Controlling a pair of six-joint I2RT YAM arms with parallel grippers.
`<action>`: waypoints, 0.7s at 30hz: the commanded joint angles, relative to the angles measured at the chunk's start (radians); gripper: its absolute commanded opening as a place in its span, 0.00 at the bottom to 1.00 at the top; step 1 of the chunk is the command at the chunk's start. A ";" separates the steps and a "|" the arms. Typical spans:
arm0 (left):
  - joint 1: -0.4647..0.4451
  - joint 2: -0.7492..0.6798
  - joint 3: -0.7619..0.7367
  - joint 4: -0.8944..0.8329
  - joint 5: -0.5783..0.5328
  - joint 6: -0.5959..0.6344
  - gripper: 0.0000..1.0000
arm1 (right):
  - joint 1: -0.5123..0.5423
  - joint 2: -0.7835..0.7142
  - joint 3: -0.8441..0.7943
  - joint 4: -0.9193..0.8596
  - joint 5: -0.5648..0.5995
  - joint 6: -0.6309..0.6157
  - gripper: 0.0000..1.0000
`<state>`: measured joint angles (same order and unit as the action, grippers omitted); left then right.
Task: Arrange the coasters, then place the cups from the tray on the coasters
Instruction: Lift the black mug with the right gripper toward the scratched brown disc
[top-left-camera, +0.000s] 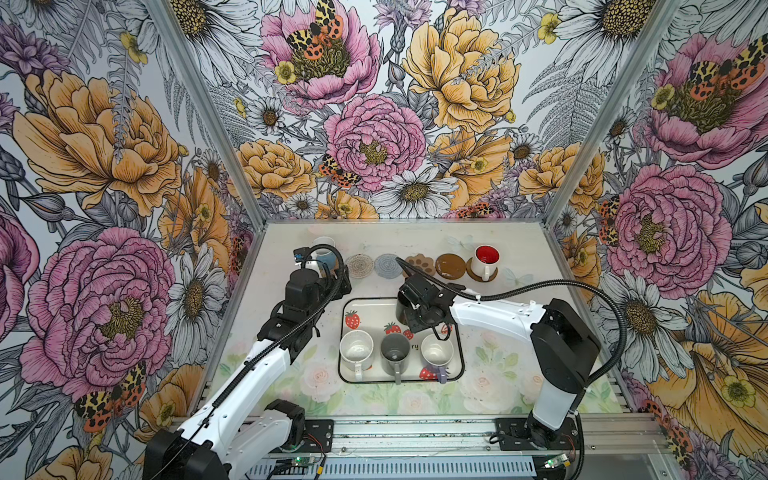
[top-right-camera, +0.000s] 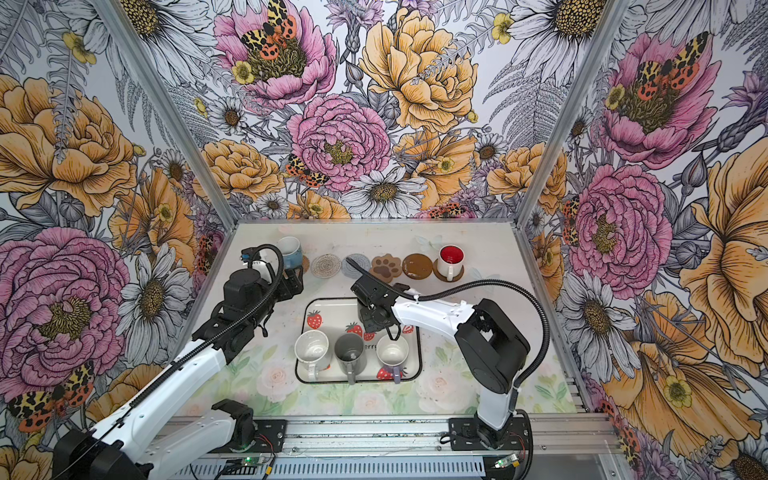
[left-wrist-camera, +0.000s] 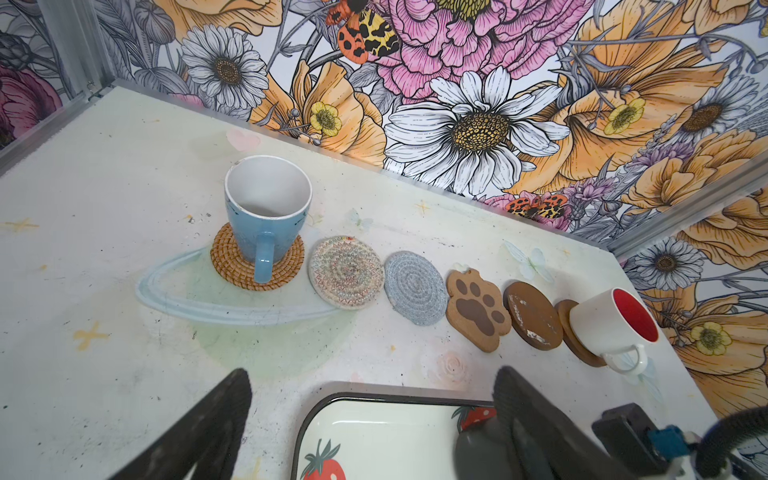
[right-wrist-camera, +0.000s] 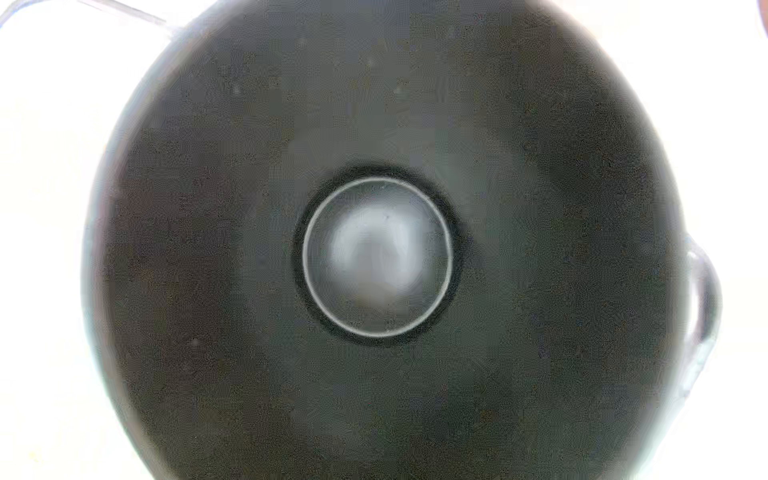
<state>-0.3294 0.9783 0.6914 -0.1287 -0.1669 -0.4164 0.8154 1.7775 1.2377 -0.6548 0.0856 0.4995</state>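
Note:
Six coasters lie in a row at the back. The light blue cup (left-wrist-camera: 266, 216) stands on the tan rattan one (left-wrist-camera: 232, 270). The red-lined white cup (left-wrist-camera: 611, 324) stands on a brown disc (left-wrist-camera: 565, 324). The whitish (left-wrist-camera: 345, 272), grey-blue (left-wrist-camera: 415, 288), paw (left-wrist-camera: 478, 309) and second brown (left-wrist-camera: 533, 314) coasters are bare. White (top-left-camera: 356, 349), grey (top-left-camera: 395, 353) and lavender (top-left-camera: 436, 355) cups stand on the tray (top-left-camera: 365, 307). My right gripper (top-left-camera: 411, 309) is down at the black cup (right-wrist-camera: 249, 291), its fingers hidden. My left gripper (left-wrist-camera: 372, 374) hangs open and empty by the tray's far corner.
Flowered walls close in the table at the back and on both sides. The right arm's black cable (top-left-camera: 540, 291) arcs above the coaster row. The arm bases sit on a metal rail (top-left-camera: 415, 436) along the front edge.

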 joint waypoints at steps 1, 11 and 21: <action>0.011 -0.009 -0.015 0.023 0.016 -0.006 0.92 | -0.017 -0.085 0.034 0.033 0.054 -0.040 0.00; 0.026 -0.009 -0.020 0.028 0.030 -0.008 0.92 | -0.102 -0.139 0.069 -0.009 0.099 -0.074 0.00; 0.049 -0.010 -0.027 0.024 0.035 -0.007 0.93 | -0.201 -0.126 0.144 -0.032 0.155 -0.138 0.00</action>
<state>-0.2932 0.9783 0.6777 -0.1226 -0.1543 -0.4171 0.6331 1.6962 1.3117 -0.7315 0.1886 0.4004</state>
